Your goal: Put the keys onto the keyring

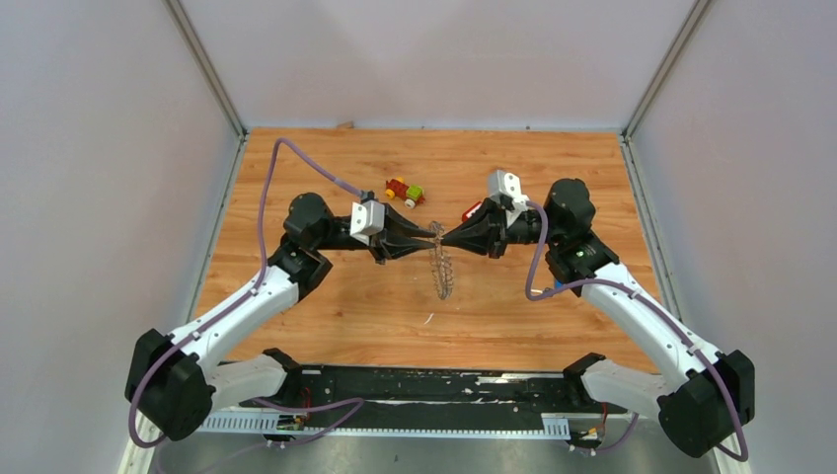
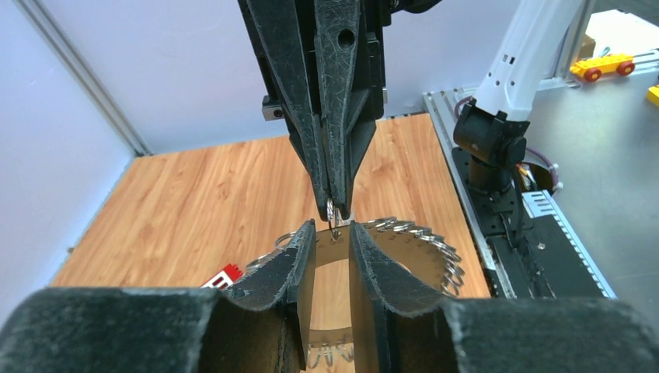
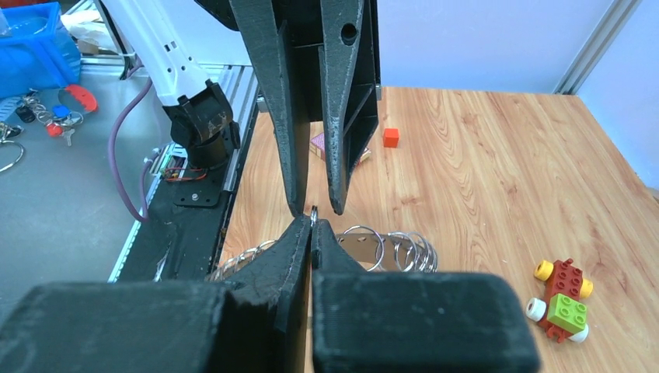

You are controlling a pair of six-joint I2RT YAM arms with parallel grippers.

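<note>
The keyring (image 1: pixel 443 274), a metal band fringed with silver rings, hangs above the table between the two arms. My right gripper (image 3: pixel 312 225) is shut on one small ring at its top. The fringed band (image 2: pixel 423 242) curves away below. My left gripper (image 2: pixel 332 231) meets it tip to tip, its jaws a little apart on either side of that small ring and touching nothing. In the top view the left gripper (image 1: pixel 432 237) and the right gripper (image 1: pixel 444 237) nearly touch. Some keys show in the right wrist view.
A red block with white squares (image 2: pixel 223 277) lies on the wood below the ring. A red, yellow and green toy (image 3: pixel 561 300) sits towards the back. An orange cube (image 3: pixel 391 137) and a pink block (image 3: pixel 318 143) lie behind the left gripper.
</note>
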